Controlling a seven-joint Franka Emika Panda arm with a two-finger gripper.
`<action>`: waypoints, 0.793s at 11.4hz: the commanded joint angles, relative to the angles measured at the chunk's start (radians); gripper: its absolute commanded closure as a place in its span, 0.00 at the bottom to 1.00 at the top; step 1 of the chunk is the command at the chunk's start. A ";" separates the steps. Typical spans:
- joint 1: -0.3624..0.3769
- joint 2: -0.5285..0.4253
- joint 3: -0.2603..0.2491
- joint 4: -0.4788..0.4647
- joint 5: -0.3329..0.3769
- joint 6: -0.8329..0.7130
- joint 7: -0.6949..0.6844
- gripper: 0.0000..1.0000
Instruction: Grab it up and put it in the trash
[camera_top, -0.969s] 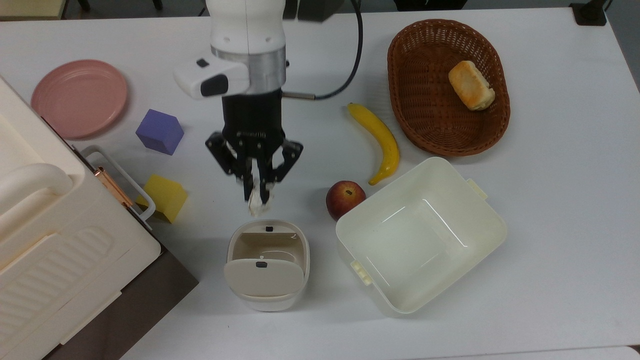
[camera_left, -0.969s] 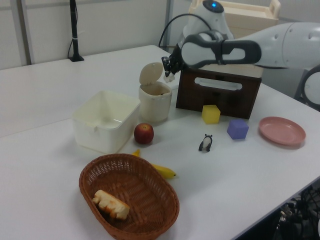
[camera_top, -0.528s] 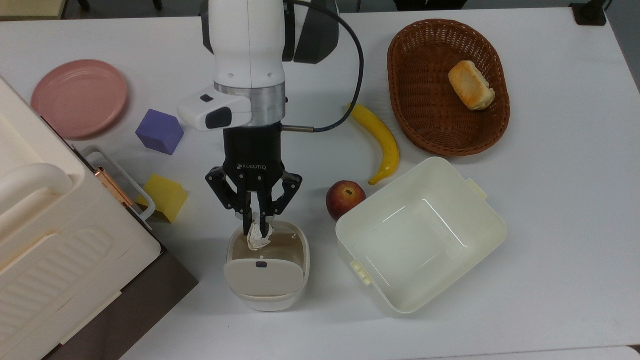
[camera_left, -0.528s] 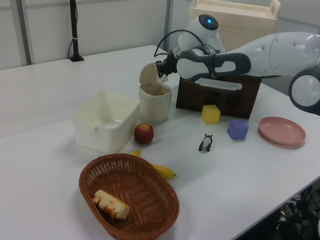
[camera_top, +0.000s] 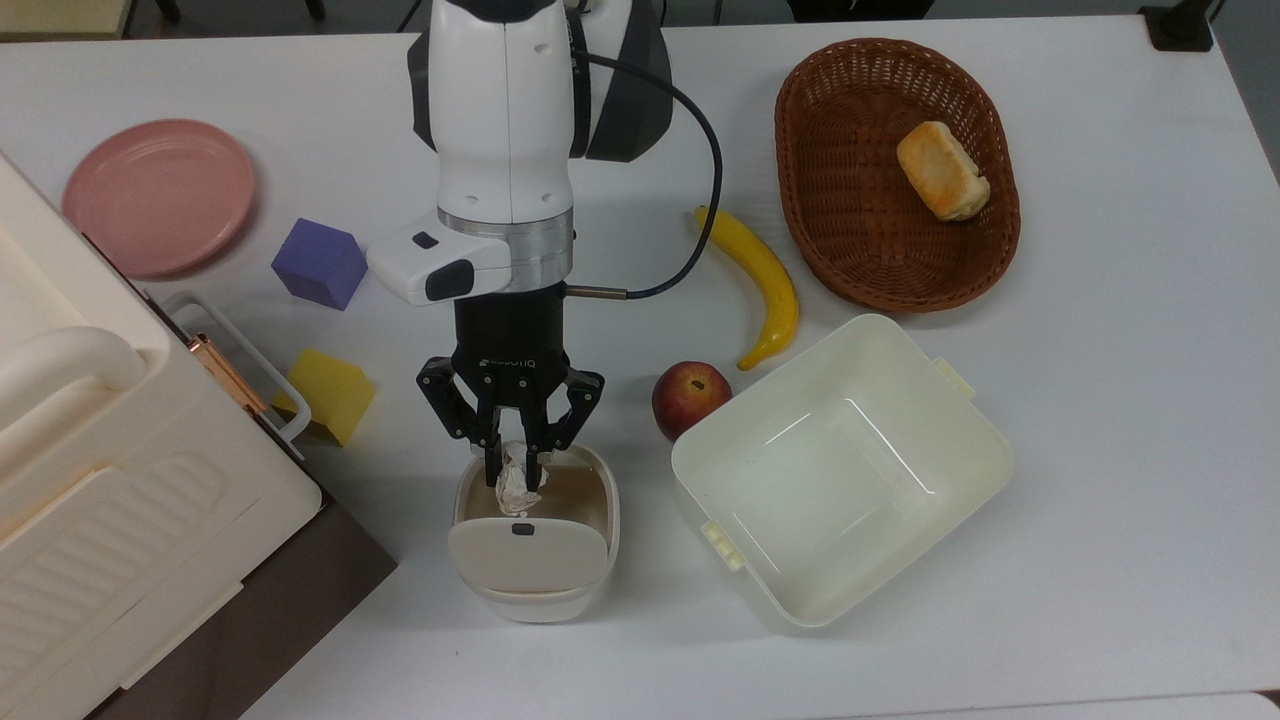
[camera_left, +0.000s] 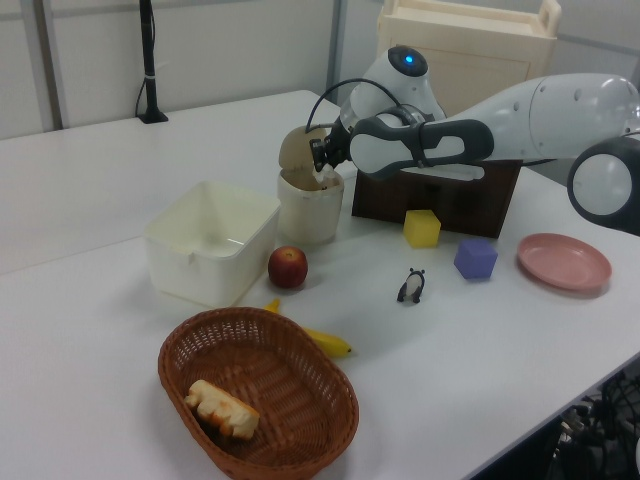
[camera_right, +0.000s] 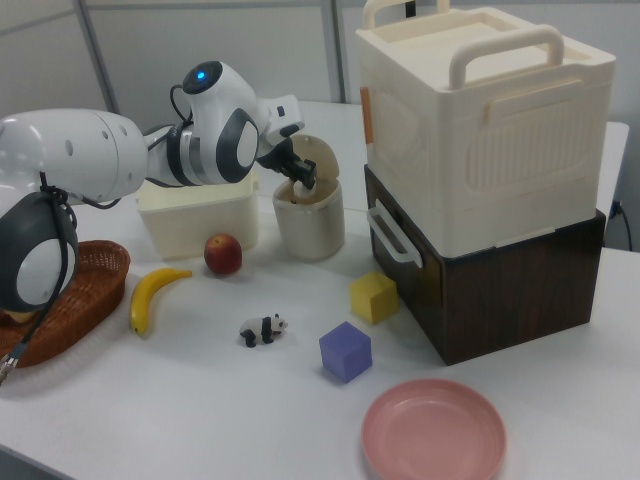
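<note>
In the top view my gripper (camera_top: 516, 474) is opening to let go of the crumpled white paper ball (camera_top: 512, 496) over the open mouth of the trash (camera_top: 535, 605). The trash is a small cream rounded-square bin with its flap lid tipped up at the near side. In the left view the gripper (camera_left: 322, 166) sits at the top of the trash (camera_left: 308, 215), right by the raised lid. The right view shows the gripper (camera_right: 300, 181) reaching down into the rim of the trash (camera_right: 310, 230).
A large cream tub (camera_top: 690, 490) stands just right of the bin in the top view, with an apple (camera_top: 690, 397) and a banana (camera_top: 760, 280) behind it. Yellow cube (camera_top: 330, 393), purple cube (camera_top: 320, 263), pink plate (camera_top: 158, 195), stacked cream box (camera_top: 100, 480), basket (camera_top: 800, 200), panda figurine (camera_left: 411, 287).
The gripper carried the paper ball from over the bare table to the bin's opening and has sunk a little lower toward it. Its grip on the ball is loosening.
</note>
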 joint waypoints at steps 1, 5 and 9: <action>0.011 0.006 -0.015 0.011 -0.067 0.015 -0.011 0.00; 0.011 0.003 -0.012 0.011 -0.065 0.013 -0.005 0.00; 0.011 -0.119 -0.008 -0.045 -0.055 -0.095 -0.005 0.00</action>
